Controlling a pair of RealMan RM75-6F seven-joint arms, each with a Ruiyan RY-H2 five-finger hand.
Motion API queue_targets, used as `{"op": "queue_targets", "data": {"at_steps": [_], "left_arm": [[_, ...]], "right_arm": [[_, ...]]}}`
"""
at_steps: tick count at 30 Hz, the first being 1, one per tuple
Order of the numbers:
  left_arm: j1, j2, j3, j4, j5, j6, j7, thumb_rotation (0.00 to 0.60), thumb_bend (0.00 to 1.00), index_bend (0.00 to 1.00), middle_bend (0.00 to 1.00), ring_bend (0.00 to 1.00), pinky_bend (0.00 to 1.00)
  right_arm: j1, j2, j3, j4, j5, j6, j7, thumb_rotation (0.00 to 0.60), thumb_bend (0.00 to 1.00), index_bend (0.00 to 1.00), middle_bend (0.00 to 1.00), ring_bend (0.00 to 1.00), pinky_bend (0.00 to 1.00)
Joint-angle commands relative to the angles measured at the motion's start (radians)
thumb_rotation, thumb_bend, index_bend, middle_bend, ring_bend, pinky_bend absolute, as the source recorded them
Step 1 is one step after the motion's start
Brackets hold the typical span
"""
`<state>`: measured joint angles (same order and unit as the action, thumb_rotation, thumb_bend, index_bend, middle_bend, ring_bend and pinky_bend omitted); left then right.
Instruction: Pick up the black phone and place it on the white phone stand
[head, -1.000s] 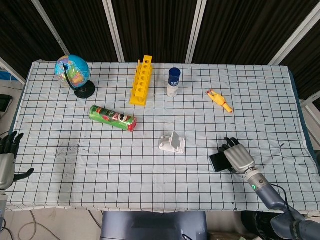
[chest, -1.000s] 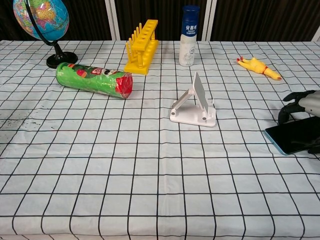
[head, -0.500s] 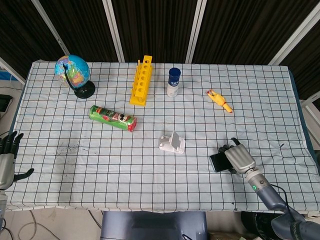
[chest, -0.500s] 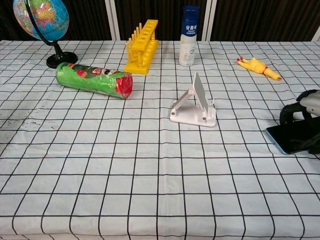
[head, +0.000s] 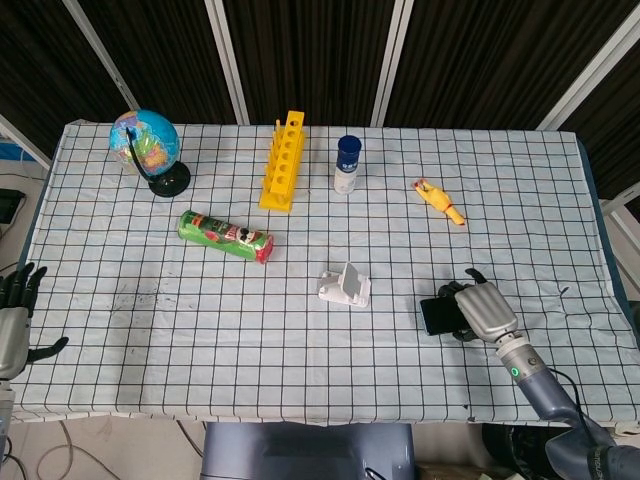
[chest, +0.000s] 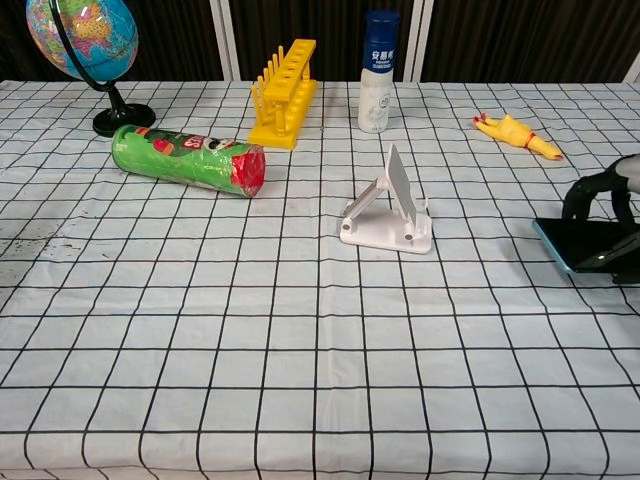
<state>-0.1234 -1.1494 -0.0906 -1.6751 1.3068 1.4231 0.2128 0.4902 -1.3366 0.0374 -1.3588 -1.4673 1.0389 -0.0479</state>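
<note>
On checked tablecloth (head: 300, 330): right hand (head: 484, 310) gripping phone (head: 437, 315), right of stand (head: 345, 287); left hand (head: 14, 320) open, empty.

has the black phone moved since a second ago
Yes. In the chest view the black phone, gripped by the right hand, has risen off the cloth and tilted flatter to the camera, judged against the fixed white phone stand.

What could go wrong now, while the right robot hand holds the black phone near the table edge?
The right robot hand grips the black phone only at one end, so it may tilt and slip out. The white phone stand looks light and has a narrow ledge; a slightly misaligned placement might push it along the cloth or tip it.
</note>
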Motion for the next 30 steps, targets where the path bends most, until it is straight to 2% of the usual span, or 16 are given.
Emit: {"op": "queue_targets", "data": {"at_steps": [1,10,18,22,30], "left_arm": [[0.0,0.001,0.0,-0.002,-0.001,-0.001,-0.001,0.6,0.0,0.0,0.0,0.0,0.0],[0.0,0.002,-0.001,-0.004,-0.003,-0.002,-0.003,0.6,0.0,0.0,0.0,0.0,0.0],[-0.001,0.002,0.002,-0.002,0.004,-0.002,0.0,0.6,0.0,0.0,0.0,0.0,0.0],[-0.002,0.002,0.003,0.0,0.005,-0.003,-0.003,0.6,0.0,0.0,0.0,0.0,0.0],[-0.003,0.005,0.003,0.0,0.007,-0.007,-0.015,0.6,0.0,0.0,0.0,0.0,0.0]], "right_arm": [[-0.014,0.019,0.034,-0.07,0.064,0.001,0.067,0.6,0.26,0.75,0.73,0.54,0.17],[-0.034,0.078,0.156,-0.279,0.339,-0.07,0.253,0.6,0.26,0.75,0.74,0.55,0.17],[-0.034,0.101,0.252,-0.367,0.529,-0.091,0.344,0.6,0.25,0.75,0.74,0.55,0.17],[-0.032,0.097,0.287,-0.385,0.572,-0.073,0.361,0.6,0.25,0.75,0.74,0.55,0.17],[-0.045,0.02,0.324,-0.384,0.533,0.017,0.416,0.6,0.25,0.75,0.74,0.55,0.17]]}}
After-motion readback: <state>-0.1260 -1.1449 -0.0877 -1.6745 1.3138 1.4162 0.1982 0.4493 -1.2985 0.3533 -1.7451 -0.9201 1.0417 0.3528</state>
